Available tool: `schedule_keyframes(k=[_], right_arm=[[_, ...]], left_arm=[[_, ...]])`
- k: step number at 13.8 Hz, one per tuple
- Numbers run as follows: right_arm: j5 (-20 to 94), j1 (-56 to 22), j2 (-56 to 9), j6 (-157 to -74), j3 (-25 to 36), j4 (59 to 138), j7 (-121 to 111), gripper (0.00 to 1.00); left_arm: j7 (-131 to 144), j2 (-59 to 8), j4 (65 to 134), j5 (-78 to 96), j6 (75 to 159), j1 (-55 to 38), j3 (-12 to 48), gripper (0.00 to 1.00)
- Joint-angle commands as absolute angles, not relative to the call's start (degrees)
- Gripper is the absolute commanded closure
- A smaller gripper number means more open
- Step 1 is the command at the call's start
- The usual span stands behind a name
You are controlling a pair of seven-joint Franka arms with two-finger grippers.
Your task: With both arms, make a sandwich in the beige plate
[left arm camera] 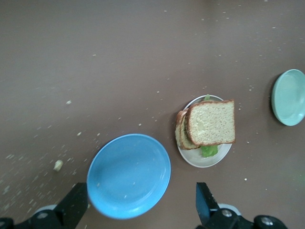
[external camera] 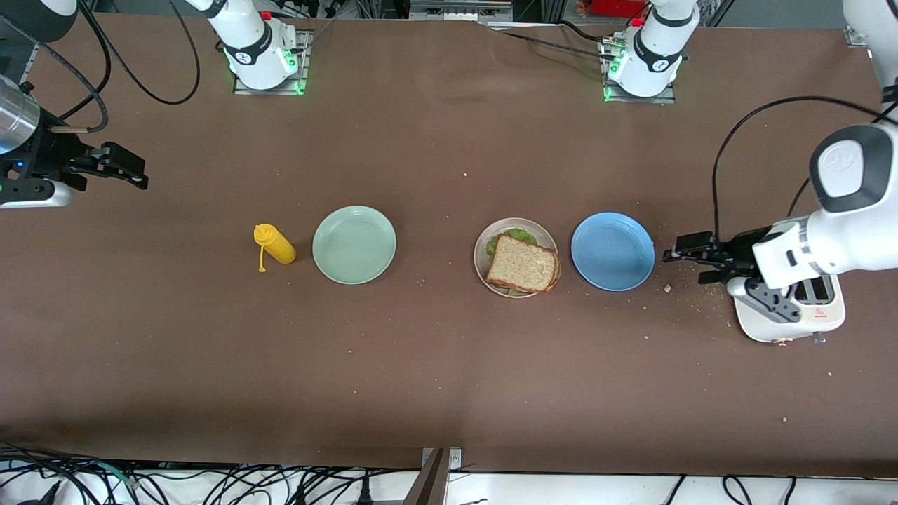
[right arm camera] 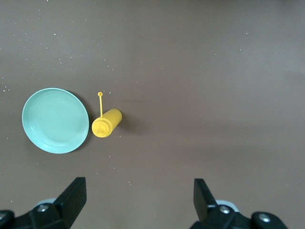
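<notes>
Sandwich (external camera: pixel 523 264): I see it stacked on the beige plate (external camera: pixel 481 247), mid-table, between the mint-green plate (external camera: pixel 354 245) and the blue plate (external camera: pixel 612 251). Lettuce (external camera: pixel 514 234) peeks out at the edge toward the arms' bases.
Stack risk: the top bread slice (left arm camera: pixel 211 122) sits skewed, overhanging the rim toward the front camera and the blue plate. I judge a nudge could slide it onto the table.
Left gripper (external camera: pixel 679 250): fingers spread wide, holding nothing, hanging just past the blue plate toward the left arm's end of the table, beside the white toaster (external camera: pixel 796 317). A careless sweep could knock the blue plate into the beige one.
Right gripper (external camera: pixel 126 167): fingers spread, empty, over bare table near the right arm's end, well apart from the yellow mustard bottle (external camera: pixel 274 245).
Bottle risk: it stands upright just beside the mint-green plate, cap open; it could tip over if bumped.
Crumbs (external camera: pixel 668 287): scattered near the toaster; harmless, I think.
Progress: I judge the build looks finished.
</notes>
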State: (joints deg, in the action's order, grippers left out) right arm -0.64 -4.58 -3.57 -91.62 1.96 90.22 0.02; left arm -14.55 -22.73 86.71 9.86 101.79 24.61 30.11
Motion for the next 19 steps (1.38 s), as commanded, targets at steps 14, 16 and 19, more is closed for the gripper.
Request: schedule_keyframes(k=[14, 16, 19], right_arm=[[0.4, -4.3, -4.0, -91.3, 2.1, 89.1, 0.4, 0.0], [0.4, -4.3, -4.0, -91.3, 2.1, 89.1, 0.4, 0.0], [0.4, -4.3, -4.0, -91.4, 2.1, 89.1, 0.4, 0.0]], left_arm=[[0.4, -0.4, 95.0, 1.6, 95.9, 3.0, 6.9, 0.0], [-3.4, 0.3, 96.3, 2.8, 95.9, 0.5, 5.0, 0.0], [-3.5, 1.9, 98.7, 1.8, 96.2, 0.5, 4.9, 0.0]])
